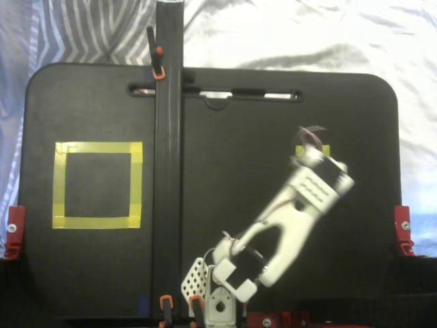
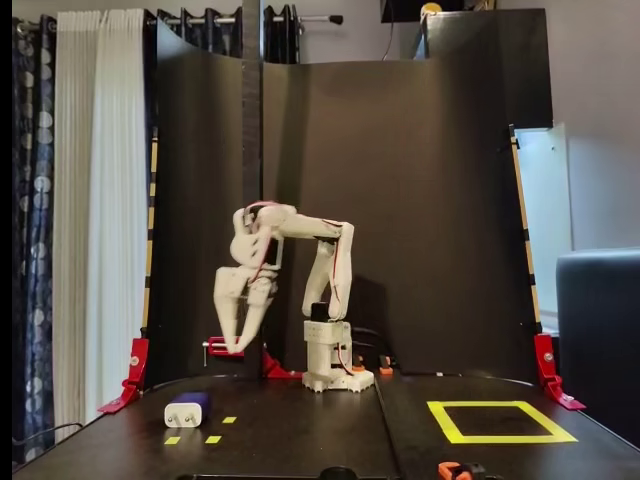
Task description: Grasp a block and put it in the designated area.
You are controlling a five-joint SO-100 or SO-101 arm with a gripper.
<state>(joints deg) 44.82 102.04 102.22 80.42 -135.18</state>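
Hanging over the right part of the black surface [image 1: 89, 96] in the top-down fixed view, the white arm [image 1: 287, 219] hides the block completely there; only a sliver of yellow tape marker [image 1: 322, 149] is seen past the wrist. The fingers are not visible in that view either, being covered by the wrist housing with its grid of small holes.

In the front-facing fixed view the block [image 2: 187, 409] is shown plainly: a small boxy piece, dark blue on top with a pale face turned to the camera, lying on the surface at lower left beside three small yellow tape squares [image 2: 213, 438]. The fingers [image 2: 232, 347] are seen pointing down, well above the block and apart from it, holding nothing; whether they are parted or closed cannot be told (they merge into one pale tapering shape against the dark backdrop).

The designated area [image 1: 97, 184] is a hollow square of wide yellow tape, black inside, at the left in the top-down view and at lower right [image 2: 501, 421] in the front view, well apart from the block. A tall black post [image 1: 168, 137] cuts across the surface in the top-down view. Red clamps [image 1: 403, 229] grip the edges.
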